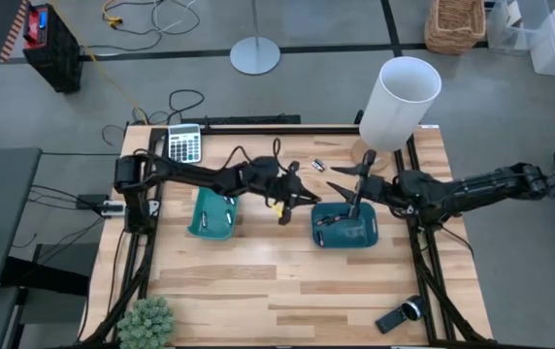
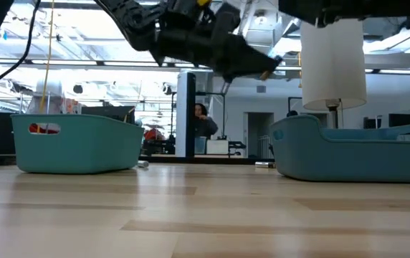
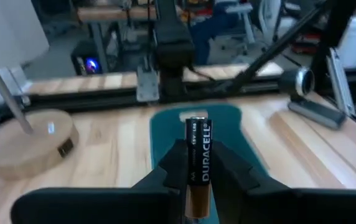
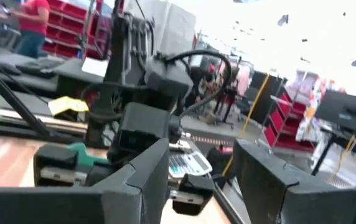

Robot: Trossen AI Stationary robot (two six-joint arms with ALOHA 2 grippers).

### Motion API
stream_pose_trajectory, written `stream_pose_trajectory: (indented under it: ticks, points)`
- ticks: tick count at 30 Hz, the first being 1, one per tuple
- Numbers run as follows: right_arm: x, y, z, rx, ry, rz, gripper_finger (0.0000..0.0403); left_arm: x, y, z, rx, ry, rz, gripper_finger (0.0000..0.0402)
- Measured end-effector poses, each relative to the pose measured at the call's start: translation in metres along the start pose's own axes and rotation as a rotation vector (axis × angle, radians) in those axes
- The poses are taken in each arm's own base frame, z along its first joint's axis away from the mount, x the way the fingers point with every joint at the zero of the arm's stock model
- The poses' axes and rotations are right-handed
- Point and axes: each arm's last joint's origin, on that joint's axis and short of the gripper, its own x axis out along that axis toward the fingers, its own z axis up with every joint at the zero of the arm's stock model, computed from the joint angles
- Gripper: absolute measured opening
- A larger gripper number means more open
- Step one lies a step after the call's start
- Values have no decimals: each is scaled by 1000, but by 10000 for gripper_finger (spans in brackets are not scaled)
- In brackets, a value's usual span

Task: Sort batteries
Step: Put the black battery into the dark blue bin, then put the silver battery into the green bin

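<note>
Left gripper (image 3: 198, 171) fingers clamp battery (image 3: 198, 155), raised above right tray (image 1: 345, 225).

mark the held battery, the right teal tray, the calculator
held battery (image 3: 198, 155), left wrist view, on its black label.
right teal tray (image 1: 367, 236), high view, on its right rim.
calculator (image 1: 183, 144), high view, on its keypad.

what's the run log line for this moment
left gripper: shut on battery | above right tray | right gripper: open, empty

The table (image 1: 258, 291) is pale, smooth wood in butcher-block strips with a faint sheen. Both trays (image 2: 76, 147) look like matt teal plastic. The battery (image 3: 198, 163) has a glossy black-and-copper jacket. The lamp base (image 3: 32, 149) is pale wood.
</note>
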Motion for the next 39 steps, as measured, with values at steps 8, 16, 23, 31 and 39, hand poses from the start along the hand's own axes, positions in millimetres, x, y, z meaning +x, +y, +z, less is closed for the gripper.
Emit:
stream_pose_trajectory:
  ticks: [8, 16, 23, 31, 39]
  points:
    - [-3, 6, 7, 15, -53, 26, 193, 47, -6, -25, -59, 40, -16, 38]
    - [-6, 11, 10, 7, -67, 54, 193, 66, -12, -34, -89, 157, -35, 102]
    - [-6, 11, 9, 3, -58, 54, 193, 56, -14, -22, -57, 205, -16, 185]
    - [-6, 11, 8, 21, -52, 58, 193, 15, -7, 7, 5, 344, 145, 160]
    - [-4, 11, 5, 66, -32, 55, 193, -59, -1, 3, -47, 331, 335, 121]
